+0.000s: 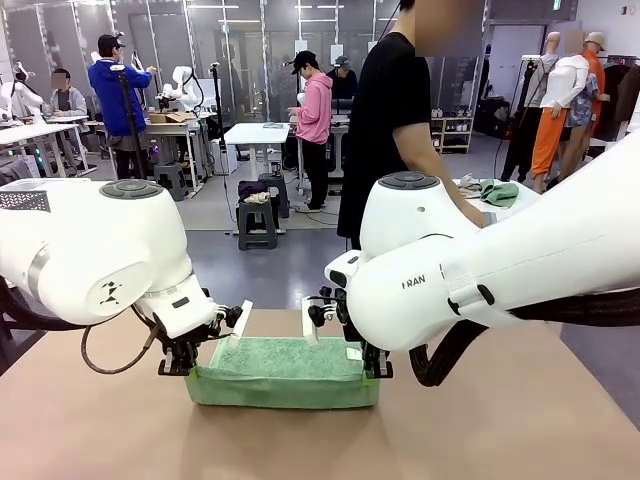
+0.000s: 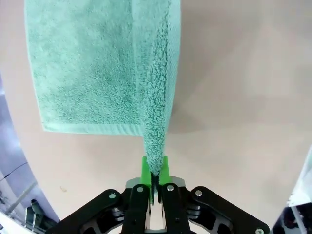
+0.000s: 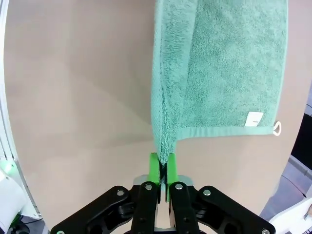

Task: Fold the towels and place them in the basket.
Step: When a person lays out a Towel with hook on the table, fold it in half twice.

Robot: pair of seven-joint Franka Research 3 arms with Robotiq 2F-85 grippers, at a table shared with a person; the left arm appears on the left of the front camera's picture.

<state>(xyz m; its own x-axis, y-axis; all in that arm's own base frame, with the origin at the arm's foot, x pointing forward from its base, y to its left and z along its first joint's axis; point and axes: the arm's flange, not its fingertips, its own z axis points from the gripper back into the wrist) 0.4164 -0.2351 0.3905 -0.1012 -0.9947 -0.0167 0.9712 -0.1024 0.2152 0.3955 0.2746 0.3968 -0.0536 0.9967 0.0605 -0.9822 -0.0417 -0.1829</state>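
The green towel (image 1: pixel 285 362) lies on the table (image 1: pixel 90 430), one edge raised. The left tool (image 2: pixel 155 168) and the right tool (image 3: pixel 162 165) each pinch a corner. It looks soft, light and floppy, so corners seem the surest hold.

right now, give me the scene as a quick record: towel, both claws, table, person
towel: mint green, near edge pinched up at both ends, the rest lying flat
left claw: shut on one corner of the towel
right claw: shut on the other corner of the towel
table: tan, the towel lies on it
person: black shirt, standing at the far side
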